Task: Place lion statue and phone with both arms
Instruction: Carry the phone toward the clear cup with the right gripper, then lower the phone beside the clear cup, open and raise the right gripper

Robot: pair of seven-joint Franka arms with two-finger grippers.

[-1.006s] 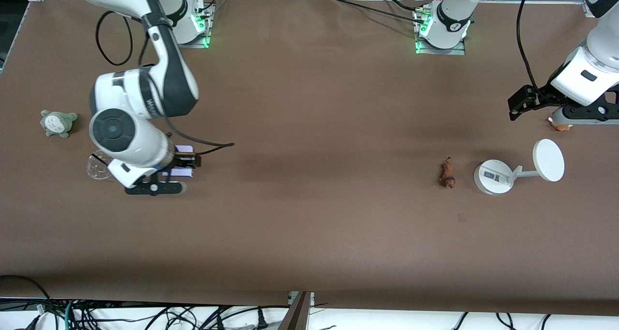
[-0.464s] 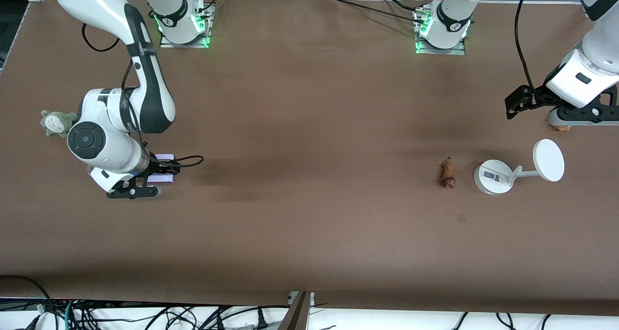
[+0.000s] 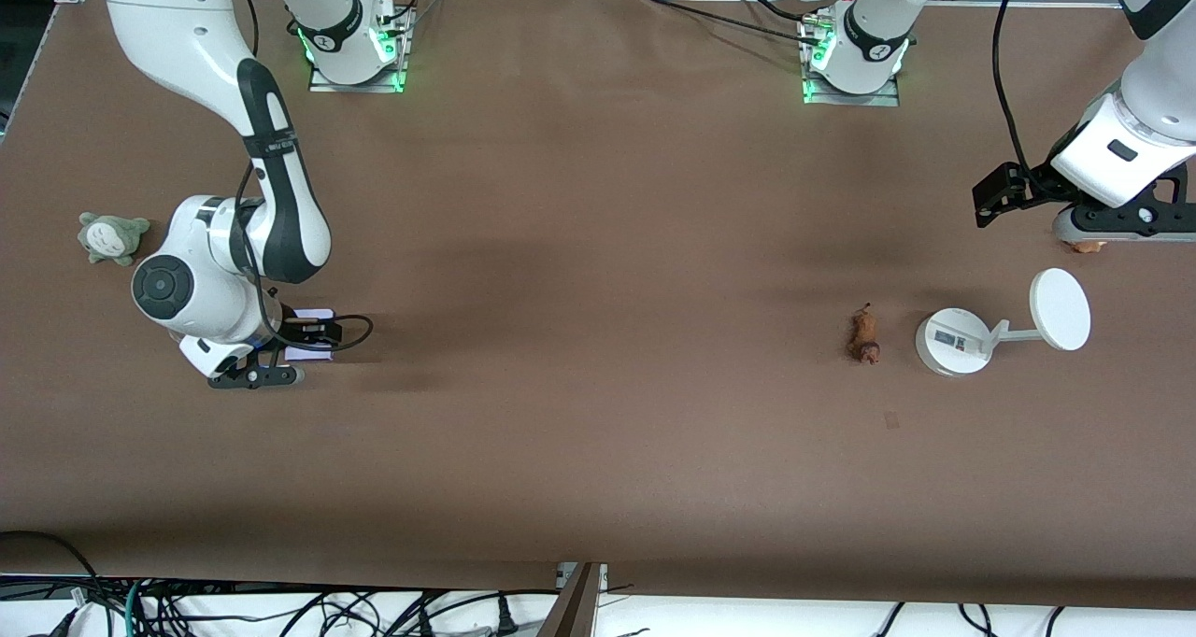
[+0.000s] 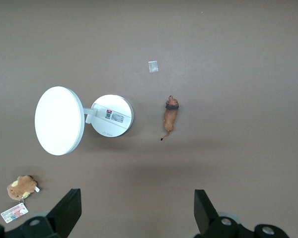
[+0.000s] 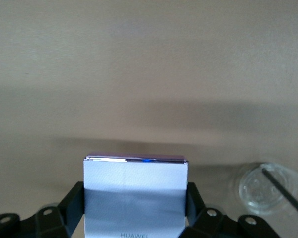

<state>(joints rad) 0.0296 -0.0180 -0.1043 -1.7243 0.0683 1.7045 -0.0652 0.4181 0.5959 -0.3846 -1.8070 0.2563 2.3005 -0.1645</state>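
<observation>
Brown tabletop point(image 3: 598, 338) is seen bare around the lion statue point(image 3: 864, 336), untouched below the spread-fingered left gripper point(image 4: 134, 210), while the phone point(image 5: 135, 193) is clamped between the right gripper point(image 5: 135, 198) fingers, neither judged placed.

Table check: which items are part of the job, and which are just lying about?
Job:
lion statue, lying beside the white stand
phone, between the right claw fingers

Lying about:
white stand
grey-green plush
tan plush
clear glass
</observation>
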